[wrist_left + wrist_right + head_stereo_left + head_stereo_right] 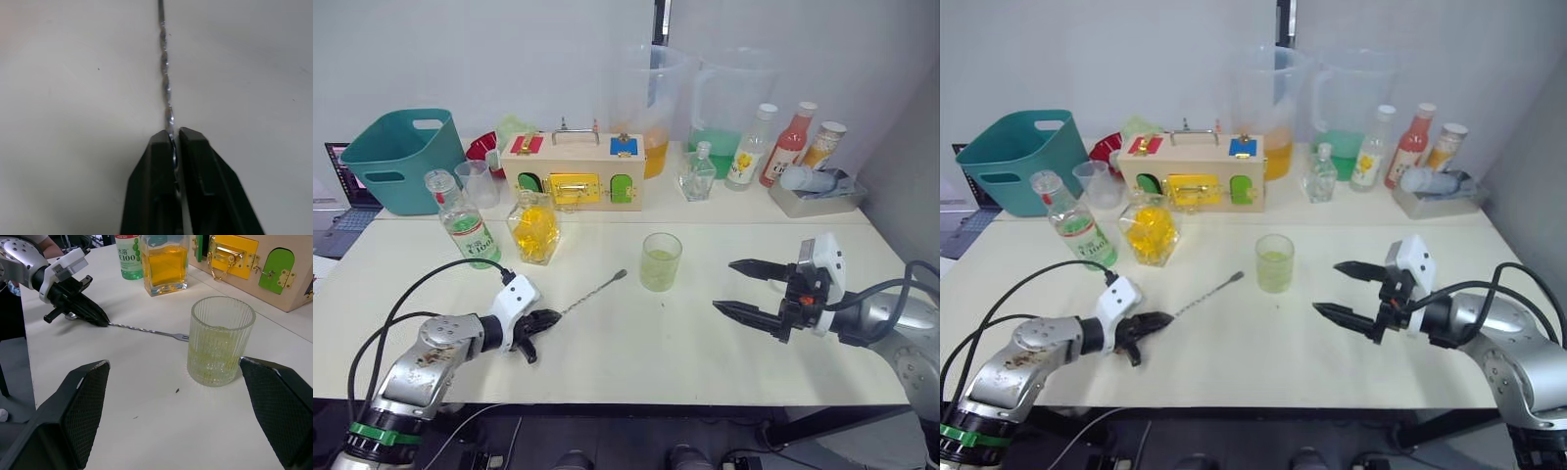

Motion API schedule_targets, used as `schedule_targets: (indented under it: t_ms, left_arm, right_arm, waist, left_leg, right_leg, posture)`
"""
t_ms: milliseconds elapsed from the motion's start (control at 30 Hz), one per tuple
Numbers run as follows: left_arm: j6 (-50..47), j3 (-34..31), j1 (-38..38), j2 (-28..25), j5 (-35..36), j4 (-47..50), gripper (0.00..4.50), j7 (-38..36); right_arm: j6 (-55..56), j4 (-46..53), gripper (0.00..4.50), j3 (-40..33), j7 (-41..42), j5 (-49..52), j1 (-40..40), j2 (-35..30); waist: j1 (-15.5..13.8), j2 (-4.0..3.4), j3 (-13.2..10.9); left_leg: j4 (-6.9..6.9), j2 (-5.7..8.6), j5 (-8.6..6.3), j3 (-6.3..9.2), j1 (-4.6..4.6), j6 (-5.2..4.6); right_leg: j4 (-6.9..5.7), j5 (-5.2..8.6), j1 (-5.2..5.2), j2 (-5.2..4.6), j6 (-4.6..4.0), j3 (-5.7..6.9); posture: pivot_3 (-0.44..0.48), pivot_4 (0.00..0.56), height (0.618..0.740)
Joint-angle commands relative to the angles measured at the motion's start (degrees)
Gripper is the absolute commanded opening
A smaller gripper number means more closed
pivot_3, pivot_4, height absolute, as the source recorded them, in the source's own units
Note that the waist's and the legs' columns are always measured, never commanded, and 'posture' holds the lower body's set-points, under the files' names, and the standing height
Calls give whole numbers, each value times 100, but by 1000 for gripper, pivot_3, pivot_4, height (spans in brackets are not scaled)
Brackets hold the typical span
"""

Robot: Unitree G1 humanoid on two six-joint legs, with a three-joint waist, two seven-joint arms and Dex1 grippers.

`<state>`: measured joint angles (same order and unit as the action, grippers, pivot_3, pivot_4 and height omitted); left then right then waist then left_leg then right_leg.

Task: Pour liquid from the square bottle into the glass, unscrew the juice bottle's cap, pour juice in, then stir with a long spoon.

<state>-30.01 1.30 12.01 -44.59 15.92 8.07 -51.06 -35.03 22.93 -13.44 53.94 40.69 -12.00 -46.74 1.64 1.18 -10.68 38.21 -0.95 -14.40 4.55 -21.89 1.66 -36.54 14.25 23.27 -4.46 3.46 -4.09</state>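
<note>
Cream tabletop (636, 343): left pincer (546, 320) pinching long spoon (592, 292), right pincer (741, 286) spread.

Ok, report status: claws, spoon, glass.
Left claw shut on long spoon, flat on table. Right claw open, empty. Glass holds pale liquid, path unobstructed.

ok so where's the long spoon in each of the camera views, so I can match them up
Left eye view: the long spoon lies on the table, bowl end pinched by the left gripper, far end toward the glass.
Right eye view: same, at.
Left wrist view: its twisted stem runs away from the shut fingers.
Right wrist view: spoon at, beside the glass.
Shared landmark: the glass.
</note>
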Motion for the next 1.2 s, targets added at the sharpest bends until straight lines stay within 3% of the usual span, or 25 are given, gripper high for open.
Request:
schedule_targets:
  t_ms: [33,167,400,633,667,933,1067,1200]
  left_arm:
    - [-52,8,1,-176,-46,-139,1851,-171]
    - [-52,85,350,-233,-86,-231,3194,-343]
    - [-422,732,1232,-228,-525,-521,3194,-410]
    - [-1000,1116,1376,-322,-628,-372,3194,-627]
    - [-1121,1188,1331,-338,-622,-302,2647,-681]
    - [-1536,1524,1036,-745,-809,88,126,-859]
    - [-1467,1422,1058,-835,-861,49,26,-801]
    - [-1452,837,1410,-978,-620,-59,26,-873]
  right_arm:
    - [25,173,4500,-168,-11,102,8,-49]
    - [22,189,4500,-193,-63,110,1,-46]
    - [-30,238,4500,-175,-206,160,-31,-19]
    - [-50,330,4500,-150,-351,214,-20,-5]
    - [-55,345,4500,-166,-364,219,-7,-11]
    - [-109,320,4500,-161,-411,180,-38,-76]
    - [-136,204,4500,-112,-384,118,-156,-106]
    - [-492,56,4500,85,-421,130,-347,-196]
  waist:
    - [15,0,0]
    - [19,0,0]
    - [0,3,-2]
    - [29,3,-2]
    - [33,3,-2]
    - [88,-1,1]
    - [98,-1,1]
    - [110,1,-1]
  left_leg:
    - [0,-1,0,0,1,0]
    - [0,0,0,1,2,0]
    - [0,2,0,2,-5,0]
    - [-2,1,0,3,-2,-1]
    - [-2,1,0,3,-2,0]
    - [-9,1,0,1,12,-1]
    - [-10,0,0,-1,17,-1]
    - [-10,-1,0,-1,17,-1]
  right_leg:
    - [0,0,0,1,0,0]
    - [-5,0,0,1,0,0]
    - [-3,0,1,0,1,1]
    - [-11,0,4,1,0,1]
    - [-12,0,4,1,1,1]
    - [-17,1,0,1,0,-1]
    - [-16,6,-3,1,-1,-1]
    - [-18,8,-1,2,-3,-2]
  posture:
    - [0,150,740]
    - [0,150,740]
    - [0,150,740]
    - [0,150,740]
    - [0,150,740]
    - [0,150,740]
    - [0,150,740]
    - [0,150,740]
